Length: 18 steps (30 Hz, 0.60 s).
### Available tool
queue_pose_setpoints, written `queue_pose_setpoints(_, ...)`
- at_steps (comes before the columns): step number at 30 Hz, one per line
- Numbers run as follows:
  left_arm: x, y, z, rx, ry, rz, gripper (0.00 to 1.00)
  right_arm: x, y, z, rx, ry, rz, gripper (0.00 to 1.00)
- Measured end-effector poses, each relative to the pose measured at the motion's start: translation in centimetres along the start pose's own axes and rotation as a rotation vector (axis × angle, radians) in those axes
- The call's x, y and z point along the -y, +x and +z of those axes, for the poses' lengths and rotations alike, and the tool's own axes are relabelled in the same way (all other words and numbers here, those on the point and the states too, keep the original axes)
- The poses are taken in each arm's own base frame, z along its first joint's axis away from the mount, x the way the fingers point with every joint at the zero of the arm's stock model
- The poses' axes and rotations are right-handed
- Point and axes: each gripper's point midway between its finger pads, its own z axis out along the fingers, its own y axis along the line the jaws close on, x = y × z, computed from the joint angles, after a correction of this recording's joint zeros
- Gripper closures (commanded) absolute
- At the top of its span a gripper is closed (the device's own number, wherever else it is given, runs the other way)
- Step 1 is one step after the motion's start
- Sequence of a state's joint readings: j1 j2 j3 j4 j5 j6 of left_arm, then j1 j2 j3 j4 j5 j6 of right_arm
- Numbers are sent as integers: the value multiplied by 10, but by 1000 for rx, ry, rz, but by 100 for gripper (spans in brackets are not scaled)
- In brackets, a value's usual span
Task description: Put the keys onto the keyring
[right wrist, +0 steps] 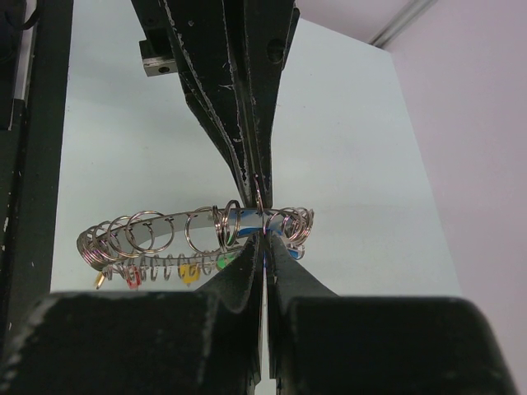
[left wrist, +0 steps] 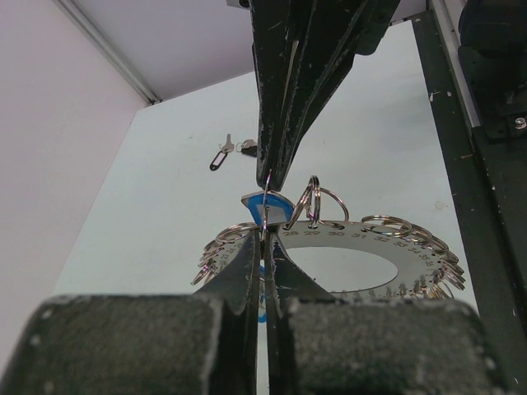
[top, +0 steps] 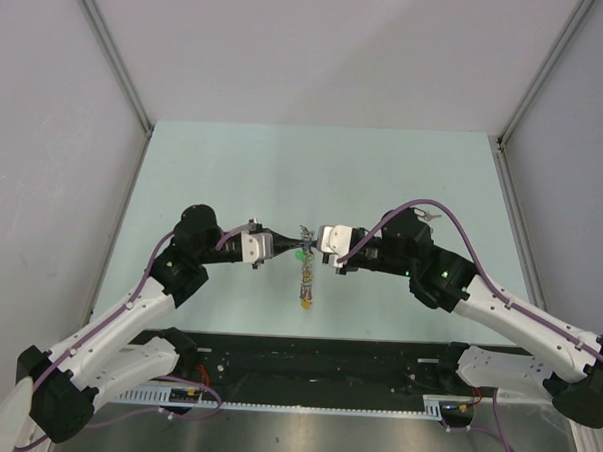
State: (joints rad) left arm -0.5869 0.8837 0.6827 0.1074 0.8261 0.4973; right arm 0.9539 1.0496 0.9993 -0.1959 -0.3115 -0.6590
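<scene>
**Both Arms Pinch the Keyring Rim**

The keyring [top: 305, 261] hangs between the arms above the counter [top: 234, 163], trailing toward their bases. The left jaws and right jaws, each pressed together, meet tip to tip on a thin wire loop at its rim, beside a blue tag [left wrist: 265, 206]. Loose keys [left wrist: 232, 151] lie beyond the keyring, nearer the right arm.

Left gripper [top: 285, 243], right gripper [top: 319, 242] tip to tip; keyring [top: 306, 273] hanging between.

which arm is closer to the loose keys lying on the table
Right. The loose keys lie just beyond the right arm; the left arm is far off, past the keyring.
</scene>
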Motion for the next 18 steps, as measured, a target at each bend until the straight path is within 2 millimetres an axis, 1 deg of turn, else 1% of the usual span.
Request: queue_pose_setpoints(18,0,1,0,-3,1,-3,100,-1,-1,0,4,-7,0,100)
